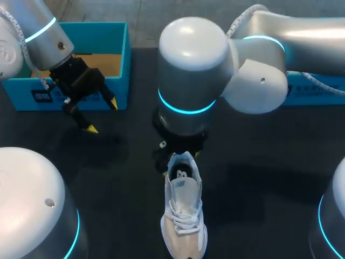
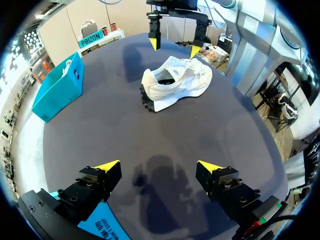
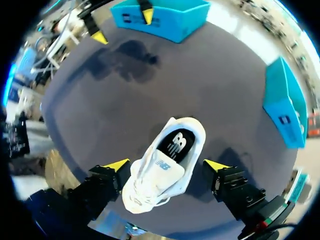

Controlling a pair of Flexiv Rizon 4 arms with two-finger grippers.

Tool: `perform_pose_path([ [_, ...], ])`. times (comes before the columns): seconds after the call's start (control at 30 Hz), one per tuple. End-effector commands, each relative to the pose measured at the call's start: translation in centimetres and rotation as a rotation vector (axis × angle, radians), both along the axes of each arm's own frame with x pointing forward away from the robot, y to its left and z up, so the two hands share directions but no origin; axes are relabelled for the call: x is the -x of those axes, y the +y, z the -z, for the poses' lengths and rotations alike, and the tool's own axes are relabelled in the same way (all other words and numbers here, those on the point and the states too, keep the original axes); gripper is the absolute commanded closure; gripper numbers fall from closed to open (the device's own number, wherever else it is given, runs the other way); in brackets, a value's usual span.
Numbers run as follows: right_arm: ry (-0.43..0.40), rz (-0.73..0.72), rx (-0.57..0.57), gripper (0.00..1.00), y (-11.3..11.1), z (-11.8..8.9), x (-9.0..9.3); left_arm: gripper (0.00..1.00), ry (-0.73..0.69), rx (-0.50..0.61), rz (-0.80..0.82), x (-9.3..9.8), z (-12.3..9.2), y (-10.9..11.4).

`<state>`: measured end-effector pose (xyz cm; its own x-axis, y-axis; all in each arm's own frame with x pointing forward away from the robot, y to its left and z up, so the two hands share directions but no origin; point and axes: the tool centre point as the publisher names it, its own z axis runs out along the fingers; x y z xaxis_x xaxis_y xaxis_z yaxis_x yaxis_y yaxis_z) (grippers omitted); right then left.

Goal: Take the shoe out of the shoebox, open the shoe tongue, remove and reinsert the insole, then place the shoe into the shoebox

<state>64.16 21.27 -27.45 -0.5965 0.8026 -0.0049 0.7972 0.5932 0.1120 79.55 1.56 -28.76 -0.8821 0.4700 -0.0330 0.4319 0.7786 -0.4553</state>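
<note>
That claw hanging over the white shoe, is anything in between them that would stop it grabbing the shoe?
Nothing visible does. The right gripper hangs open directly above the shoe, with only bare table around it. The left gripper is off to the side by the blue shoebox.

A logo marks the insole; the label on the shoebox is illegible.
</note>
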Motion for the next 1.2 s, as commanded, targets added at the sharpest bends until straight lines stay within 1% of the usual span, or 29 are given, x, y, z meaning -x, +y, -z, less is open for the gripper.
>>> perform_pose_path([
  [0.03, 0.111, -0.492, -0.042, 0.00, -0.2, 0.1, 0.0, 0.00, -0.001, -0.003, 0.000, 0.0, 0.0, 0.0],
  [0.47, 0.111, -0.492, -0.042, 0.00, -0.2, 0.1, 0.0, 0.00, -0.001, -0.003, 0.000, 0.0, 0.0, 0.0],
  [0.5, 0.106, -0.531, -0.016, 0.00, 0.1, 0.2, -0.3, 0.00, -0.001, -0.003, 0.000, 0.0, 0.0, 0.0],
  [0.53, 0.089, -0.536, 0.005, 0.00, 0.1, 0.2, -0.4, 0.00, -0.001, -0.003, 0.000, 0.0, 0.0, 0.0],
  [0.83, 0.010, -0.644, 0.043, 0.00, 0.0, 0.7, -1.6, 0.00, -0.006, -0.015, -0.004, -0.2, 0.0, 0.1],
  [1.0, 0.000, -0.663, 0.056, 0.00, -0.2, 1.3, -2.5, 0.00, -0.011, -0.038, -0.023, -1.0, -0.4, 0.8],
  [1.2, -0.012, -0.694, 0.066, 0.00, -0.3, 1.8, -4.2, 0.00, 0.036, -0.060, -0.052, -2.5, -0.4, 1.9],
])
